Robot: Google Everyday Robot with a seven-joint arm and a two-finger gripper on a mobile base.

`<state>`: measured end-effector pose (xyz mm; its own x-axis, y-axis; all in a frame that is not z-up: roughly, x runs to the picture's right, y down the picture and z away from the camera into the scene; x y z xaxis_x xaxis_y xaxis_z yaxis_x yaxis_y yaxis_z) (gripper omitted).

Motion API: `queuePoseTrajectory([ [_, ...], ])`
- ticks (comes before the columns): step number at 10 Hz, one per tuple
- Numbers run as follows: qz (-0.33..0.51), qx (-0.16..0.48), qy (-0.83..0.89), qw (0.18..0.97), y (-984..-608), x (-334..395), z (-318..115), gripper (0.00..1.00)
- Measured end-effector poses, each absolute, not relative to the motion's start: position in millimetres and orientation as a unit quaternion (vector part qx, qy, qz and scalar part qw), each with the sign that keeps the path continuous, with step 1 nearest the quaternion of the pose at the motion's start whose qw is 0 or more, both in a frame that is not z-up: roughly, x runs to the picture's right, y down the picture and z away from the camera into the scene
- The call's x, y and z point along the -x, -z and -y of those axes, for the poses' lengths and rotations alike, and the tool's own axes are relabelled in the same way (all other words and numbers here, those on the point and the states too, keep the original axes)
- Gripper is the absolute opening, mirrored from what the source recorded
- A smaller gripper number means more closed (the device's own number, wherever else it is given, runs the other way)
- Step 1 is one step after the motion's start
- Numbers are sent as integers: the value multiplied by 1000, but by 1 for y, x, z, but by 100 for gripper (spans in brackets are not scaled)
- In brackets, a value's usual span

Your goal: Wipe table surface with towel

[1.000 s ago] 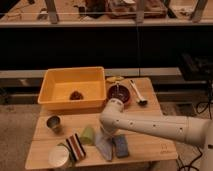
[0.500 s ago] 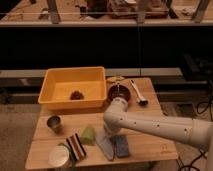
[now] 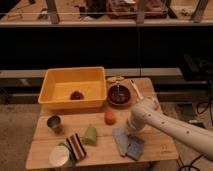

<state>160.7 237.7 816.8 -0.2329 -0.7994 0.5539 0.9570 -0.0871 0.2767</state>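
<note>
Table surface (image 3: 75, 120): pale wood planks, crowded.
- Back left: yellow plastic bin (image 3: 75, 87) with a small dark brown lump (image 3: 76, 95) inside.
- Just right of the bin: dark red bowl (image 3: 119, 96). A yellow-green item (image 3: 115, 79) lies behind it and a white-handled utensil (image 3: 136, 90) beside it.
- Centre: small orange ball-like object (image 3: 109, 117).
- Left front: metal cup (image 3: 54, 123), green wedge (image 3: 90, 135), striped cloth (image 3: 76, 146) and white round container (image 3: 59, 156), the last two touching.
- Right front: pale grey-blue towel (image 3: 120, 140) held in the gripper, with a darker blue pad (image 3: 135, 147) against its right edge.

White arm (image 3: 170, 127) enters from the right, its wrist near the bowl. The gripper (image 3: 129, 131) points down at the towel's upper right part.
</note>
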Motion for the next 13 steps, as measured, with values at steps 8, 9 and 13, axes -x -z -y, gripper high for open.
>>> queuePoseTrajectory([
  [8,291,107,709,634,-823,-165,-201,10],
  [9,291,104,714,628,-823,-150,-198,10],
  [13,293,89,752,584,-815,-92,-192,10],
])
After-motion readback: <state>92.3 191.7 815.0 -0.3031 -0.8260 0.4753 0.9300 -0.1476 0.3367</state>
